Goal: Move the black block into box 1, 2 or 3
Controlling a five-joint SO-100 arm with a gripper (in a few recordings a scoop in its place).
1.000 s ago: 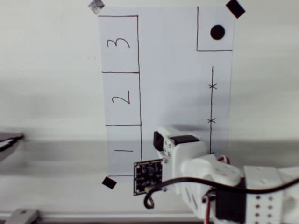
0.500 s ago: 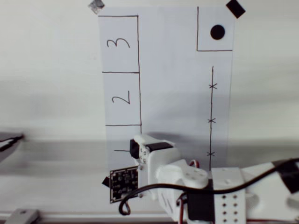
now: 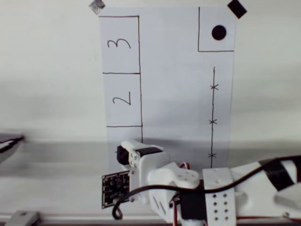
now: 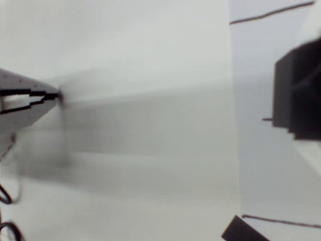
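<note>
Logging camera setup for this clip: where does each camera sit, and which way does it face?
Overhead view: above the table, looking straight down at the paper; the arm enters from the bottom right.
Wrist view: on the arm, low, looking across box 1; a dark shape at the right edge, unclear what.
Shared: both show the paper and box 1.
</note>
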